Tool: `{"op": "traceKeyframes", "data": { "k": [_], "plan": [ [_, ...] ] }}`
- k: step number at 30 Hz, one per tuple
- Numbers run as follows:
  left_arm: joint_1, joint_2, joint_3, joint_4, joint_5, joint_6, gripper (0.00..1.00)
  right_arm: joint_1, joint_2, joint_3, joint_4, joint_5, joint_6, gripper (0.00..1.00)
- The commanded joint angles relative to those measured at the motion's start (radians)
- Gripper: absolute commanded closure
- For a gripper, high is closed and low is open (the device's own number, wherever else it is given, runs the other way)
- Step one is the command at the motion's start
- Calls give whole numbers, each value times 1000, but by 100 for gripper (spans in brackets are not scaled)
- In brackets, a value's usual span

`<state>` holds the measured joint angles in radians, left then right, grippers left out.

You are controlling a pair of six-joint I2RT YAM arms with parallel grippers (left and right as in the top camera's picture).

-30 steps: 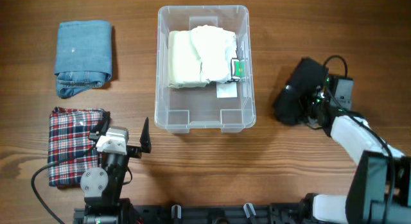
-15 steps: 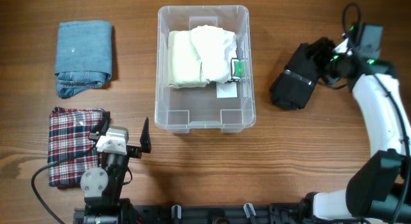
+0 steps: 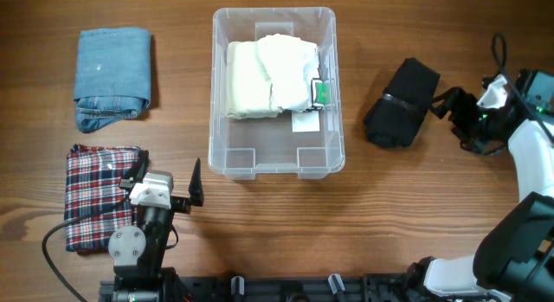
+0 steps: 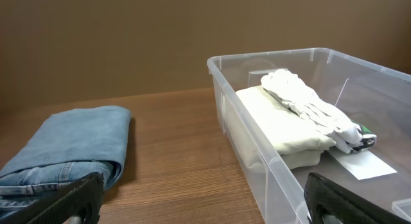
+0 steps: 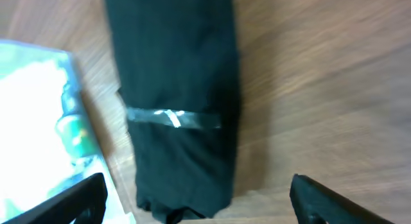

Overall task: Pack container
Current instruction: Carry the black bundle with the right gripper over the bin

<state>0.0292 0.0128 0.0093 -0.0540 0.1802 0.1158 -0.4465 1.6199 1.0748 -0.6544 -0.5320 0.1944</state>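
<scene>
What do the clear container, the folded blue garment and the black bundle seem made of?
The container looks like clear, glossy rigid plastic: the white cloth inside shows through its wall. The folded blue garment seems denim: faded blue weave, thick seams at its edge. The black bundle looks like soft matte fabric with a shiny strip across it; the fibre I cannot tell.

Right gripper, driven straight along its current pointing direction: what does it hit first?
Likely the black folded garment, straight ahead of the open right gripper; the container sits beyond it. Gripper height is unclear, so it might pass over.
</scene>
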Motion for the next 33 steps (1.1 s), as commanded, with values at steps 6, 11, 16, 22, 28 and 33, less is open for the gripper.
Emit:
{"op": "traceKeyframes", "data": {
  "k": [6, 11, 16, 22, 28, 33],
  "plan": [
    [8, -10, -4, -6, -6, 11, 0, 14, 88, -23, 48, -111, -26, 11],
    [8, -10, -4, -6, -6, 11, 0, 14, 175, -23, 66, -113, -27, 10],
    [8, -10, -4, -6, -6, 11, 0, 16, 235, -23, 102, -113, -27, 10],
    [8, -10, -4, -6, -6, 11, 0, 47, 271, -23, 161, -114, -26, 10],
    [8, -10, -4, -6, -6, 11, 0, 100, 335, -23, 251, -113, 47, 9],
    [8, -10, -4, -6, -6, 11, 0, 102, 350, -23, 313, -113, 71, 21]
  ]
}}
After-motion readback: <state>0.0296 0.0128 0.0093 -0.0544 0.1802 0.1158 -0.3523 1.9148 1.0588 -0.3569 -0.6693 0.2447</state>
